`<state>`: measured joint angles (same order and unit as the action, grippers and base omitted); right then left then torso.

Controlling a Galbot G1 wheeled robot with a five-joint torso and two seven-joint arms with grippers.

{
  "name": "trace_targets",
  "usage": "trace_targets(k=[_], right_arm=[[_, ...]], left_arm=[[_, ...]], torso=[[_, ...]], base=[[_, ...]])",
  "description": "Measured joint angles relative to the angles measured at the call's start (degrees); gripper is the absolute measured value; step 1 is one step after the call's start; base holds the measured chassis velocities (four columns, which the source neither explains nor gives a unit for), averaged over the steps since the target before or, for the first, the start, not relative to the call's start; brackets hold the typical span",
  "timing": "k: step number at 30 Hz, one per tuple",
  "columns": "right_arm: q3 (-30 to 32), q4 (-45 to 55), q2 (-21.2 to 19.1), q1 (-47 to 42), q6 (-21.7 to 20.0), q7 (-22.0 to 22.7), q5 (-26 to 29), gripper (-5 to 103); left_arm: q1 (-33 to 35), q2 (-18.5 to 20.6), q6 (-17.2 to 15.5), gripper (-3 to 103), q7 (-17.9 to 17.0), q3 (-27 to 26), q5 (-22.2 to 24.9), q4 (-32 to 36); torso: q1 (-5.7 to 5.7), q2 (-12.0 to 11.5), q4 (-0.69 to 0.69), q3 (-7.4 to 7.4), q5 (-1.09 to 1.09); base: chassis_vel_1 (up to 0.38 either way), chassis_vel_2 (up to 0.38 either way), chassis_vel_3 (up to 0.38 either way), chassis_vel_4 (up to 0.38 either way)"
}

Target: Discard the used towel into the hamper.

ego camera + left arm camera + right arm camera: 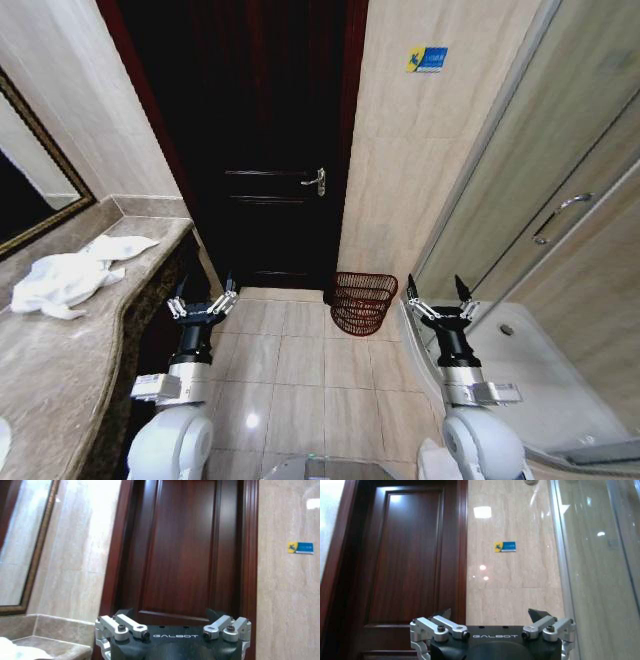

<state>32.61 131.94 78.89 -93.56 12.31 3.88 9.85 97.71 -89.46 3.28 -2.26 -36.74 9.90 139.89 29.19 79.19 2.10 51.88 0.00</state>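
A crumpled white towel (70,275) lies on the marble counter (60,370) at the left; a corner of it (15,652) peeks into the left wrist view. The hamper (362,302), a dark reddish-brown openwork basket, stands on the tiled floor against the wall beside the door. My left gripper (203,294) (170,615) is held about level next to the counter's front edge, open and empty. My right gripper (437,292) (492,614) is raised to the right of the hamper, also open and empty.
A dark wooden door (265,140) with a lever handle (317,181) is straight ahead. A glass shower enclosure (560,230) runs along the right. A framed mirror (35,180) hangs above the counter. Beige floor tiles (300,370) lie between my arms.
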Motion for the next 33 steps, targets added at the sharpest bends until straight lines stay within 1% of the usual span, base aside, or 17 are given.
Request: trace_targets(k=[4, 10, 14, 17, 24, 33], right_arm=[[-0.16, 0.01, -0.03, 0.03, 0.00, 0.53, 0.12, 100], [-0.04, 0.01, -0.03, -0.03, 0.00, 0.73, 0.16, 100], [0.33, 0.02, -0.26, -0.30, -0.23, 0.76, 0.62, 100], [0.42, 0.03, -0.38, -0.16, -0.55, 0.75, 0.98, 100], [0.72, 0.11, -0.63, 0.09, -0.52, 0.68, 1.72, 100], [1.23, 0.27, -0.82, -0.14, -0.38, 0.67, 2.30, 100]], left_arm=[[0.06, -0.55, -0.61, 93, -0.01, -0.04, 1.07, 0.41], [0.07, -1.16, -0.94, 93, -0.01, -0.26, 1.43, 0.56], [-0.56, -0.86, -1.83, 93, -0.41, -2.08, 3.86, 0.84], [-0.57, -0.80, -2.02, 93, -0.55, -2.21, 4.19, 1.10], [-0.55, -1.30, -1.99, 97, -0.87, -1.69, 4.02, 0.89], [-0.81, -1.43, -1.82, 97, -1.16, -1.64, 3.41, 0.46]], torso=[[0.00, 0.00, 0.00, 0.00, 0.01], [0.04, 0.00, 0.00, 0.01, 0.00], [0.05, -0.01, 0.00, 0.02, 0.00], [0.05, -0.01, 0.00, 0.01, 0.00], [0.04, 0.00, 0.01, 0.01, -0.01], [0.04, -0.01, 0.01, 0.01, 0.00]], base=[[0.100, 0.019, -0.004, 0.060], [0.060, 0.072, 0.076, 0.054], [0.050, 0.090, 0.116, 0.079], [0.096, 0.110, 0.109, 0.099], [0.130, 0.121, 0.111, 0.126], [0.117, 0.121, 0.140, 0.126]])
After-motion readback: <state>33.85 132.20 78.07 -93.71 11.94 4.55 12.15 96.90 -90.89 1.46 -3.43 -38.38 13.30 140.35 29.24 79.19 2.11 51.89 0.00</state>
